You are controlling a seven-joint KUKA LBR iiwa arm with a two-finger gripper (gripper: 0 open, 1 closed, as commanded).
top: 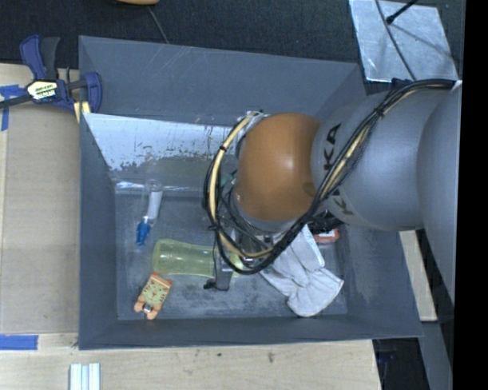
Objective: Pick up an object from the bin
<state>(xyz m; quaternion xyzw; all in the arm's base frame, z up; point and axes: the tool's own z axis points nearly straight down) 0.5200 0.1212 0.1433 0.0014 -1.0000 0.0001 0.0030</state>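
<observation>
Legible text: just dark letters (pixel 331 140) on the grey arm (pixel 397 163), right of the orange cover (pixel 277 163). "K" reads clearly (rest crossed by cables (pixel 360 132)).

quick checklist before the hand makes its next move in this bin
1. Hand is at the right end of the translucent yellow-green container: ok
2. Grip on that container: cannot tell
3. White cloth clear of the hand: cannot tell, since it lies just to the right and partly under the arm
4. Blue-and-white pen-like tube lies apart from the container: ok
5. Small orange-and-tan toy is out of the hand's way: ok
</observation>
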